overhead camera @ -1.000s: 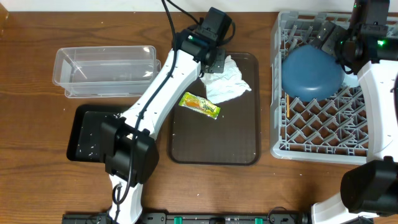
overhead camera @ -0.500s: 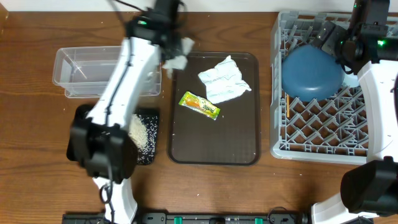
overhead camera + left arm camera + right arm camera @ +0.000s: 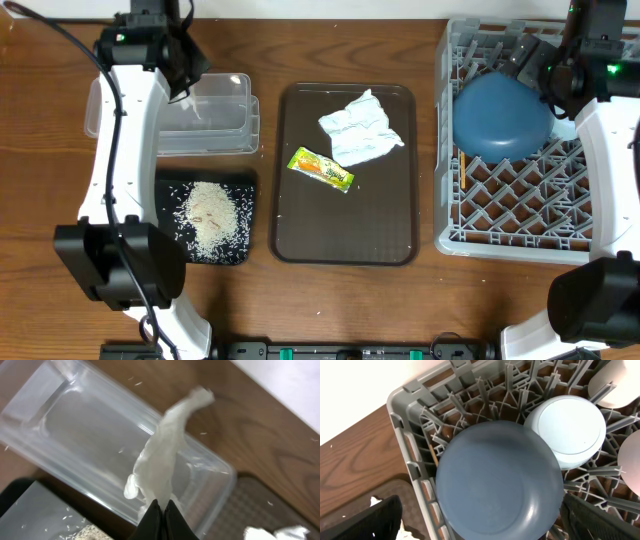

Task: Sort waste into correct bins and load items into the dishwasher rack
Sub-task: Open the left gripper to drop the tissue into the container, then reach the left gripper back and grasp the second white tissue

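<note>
Currently, the left gripper [image 3: 161,510] is pinched closed on a scrap of white paper tissue [image 3: 160,460] above the clear plastic rectangular tub [image 3: 65,425] at upper left. The shallow black rectangular tray [image 3: 240,185] holds loose white rice grains [image 3: 210,215]. The right gripper [image 3: 485,522], jaws wide and empty, hovers over the grey plastic lattice rack [image 3: 520,215]. The rack contains an inverted dark-blue round bowl [image 3: 500,480] and a small light-blue bowl [image 3: 567,430].

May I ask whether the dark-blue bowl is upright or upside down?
Upside down: in the rack, the dark-blue bowl shows its domed outside and flat base.
</note>
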Motion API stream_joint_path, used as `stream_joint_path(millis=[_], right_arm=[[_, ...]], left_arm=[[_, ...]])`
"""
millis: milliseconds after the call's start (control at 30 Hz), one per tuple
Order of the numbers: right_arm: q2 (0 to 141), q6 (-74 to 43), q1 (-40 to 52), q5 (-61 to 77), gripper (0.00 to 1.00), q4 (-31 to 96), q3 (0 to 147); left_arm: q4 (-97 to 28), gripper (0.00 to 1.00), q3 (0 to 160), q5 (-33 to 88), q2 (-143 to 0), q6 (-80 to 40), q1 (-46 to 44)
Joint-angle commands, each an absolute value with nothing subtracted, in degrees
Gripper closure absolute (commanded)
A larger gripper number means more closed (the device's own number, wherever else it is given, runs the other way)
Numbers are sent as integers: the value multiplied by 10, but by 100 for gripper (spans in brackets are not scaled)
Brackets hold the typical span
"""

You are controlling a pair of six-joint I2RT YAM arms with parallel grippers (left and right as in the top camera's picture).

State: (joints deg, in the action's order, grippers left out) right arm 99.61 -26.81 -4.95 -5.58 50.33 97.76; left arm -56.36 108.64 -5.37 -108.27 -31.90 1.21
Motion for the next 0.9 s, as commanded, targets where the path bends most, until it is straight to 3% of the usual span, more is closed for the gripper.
stream_joint_path(millis=[0,167,300,400,467,733,867], right_arm=[[996,-274,-49,-56,1,504,977],[996,-274,-49,-56,1,504,977],[996,-274,-48,-56,1,504,977],[996,-274,-49,-56,1,504,977],[996,-274,-49,-56,1,504,977],[996,-274,-49,-56,1,504,977],[996,-274,-49,-56,1,504,977]], left_arm=[[-552,94,1043,-78,-1087,-370,26],[-534,94,992,-78,-1089,-442,34],[-521,79,974,-78,-1089,-494,35],[-518,60,974,-70,-1089,-502,35],[-519,57,974,-49,-1089,-493,35],[-477,57,975,232,-1089,-252,9],[-456,35,974,222,-1090,-168,-54]])
